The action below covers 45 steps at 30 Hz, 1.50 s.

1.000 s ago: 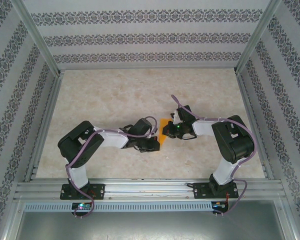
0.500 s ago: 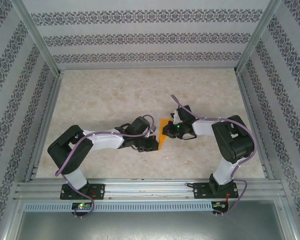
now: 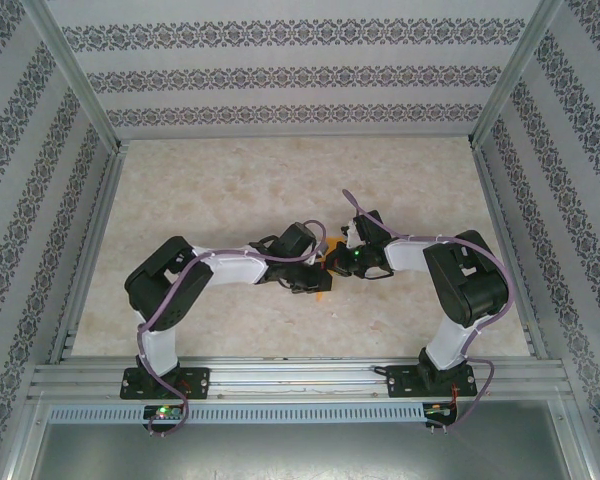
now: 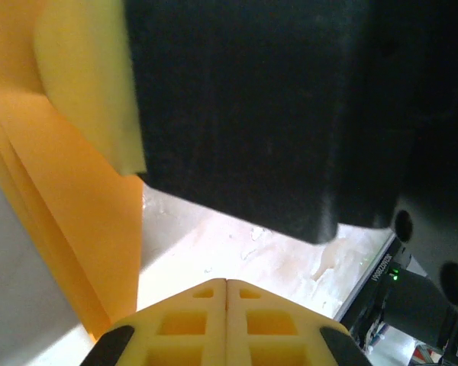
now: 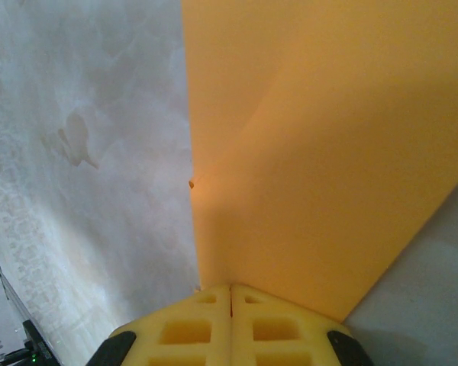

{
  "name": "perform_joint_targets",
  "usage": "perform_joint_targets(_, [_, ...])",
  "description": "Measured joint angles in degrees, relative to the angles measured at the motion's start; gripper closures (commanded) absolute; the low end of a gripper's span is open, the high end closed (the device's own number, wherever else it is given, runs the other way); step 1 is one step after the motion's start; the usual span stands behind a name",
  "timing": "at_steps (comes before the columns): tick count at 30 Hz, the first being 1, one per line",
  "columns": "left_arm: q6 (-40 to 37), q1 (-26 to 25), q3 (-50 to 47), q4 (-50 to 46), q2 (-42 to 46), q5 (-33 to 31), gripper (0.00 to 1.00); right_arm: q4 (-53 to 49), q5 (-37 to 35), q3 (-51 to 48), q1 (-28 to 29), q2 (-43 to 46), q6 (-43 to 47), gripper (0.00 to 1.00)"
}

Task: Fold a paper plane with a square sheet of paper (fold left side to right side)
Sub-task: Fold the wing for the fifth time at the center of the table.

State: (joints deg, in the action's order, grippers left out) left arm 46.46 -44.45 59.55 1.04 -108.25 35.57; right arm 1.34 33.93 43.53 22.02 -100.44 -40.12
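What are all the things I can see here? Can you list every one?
folded paper: one, bright orange, on the table between the grippers
table: one, pale marbled beige, under everything
walls: three, white with dark patterned stripes, around the table
rails: silver, along the near edge
left arm: one, black and white, reaching right
right arm: one, black and white, reaching left
left gripper: one, yellow fingers, shut, beside the paper
right gripper: one, yellow fingers, shut, at the paper

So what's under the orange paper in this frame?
The marbled table shows on either side of the orange paper in the right wrist view, so the paper seems to lie on it. The surface directly beneath is covered.
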Motion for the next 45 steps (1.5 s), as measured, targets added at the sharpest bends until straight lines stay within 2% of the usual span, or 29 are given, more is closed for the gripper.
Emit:
perform_joint_targets(14, [-0.28, 1.31, 1.25, 2.64, -4.59, 0.04, 1.00, -0.35, -0.02, 0.22, 0.00, 0.00, 0.00, 1.00])
perform_joint_targets(33, [-4.09, 1.81, 2.62, 2.21, -5.62, -0.17, 1.00, -1.44, -0.20, 0.85, 0.00, -0.24, 0.04, 1.00])
perform_joint_targets(45, [-4.13, 2.19, -3.08, 8.92, -3.61, 0.04, 1.00, -2.99, -0.17, 1.84, 0.00, -0.66, 1.14, 1.00])
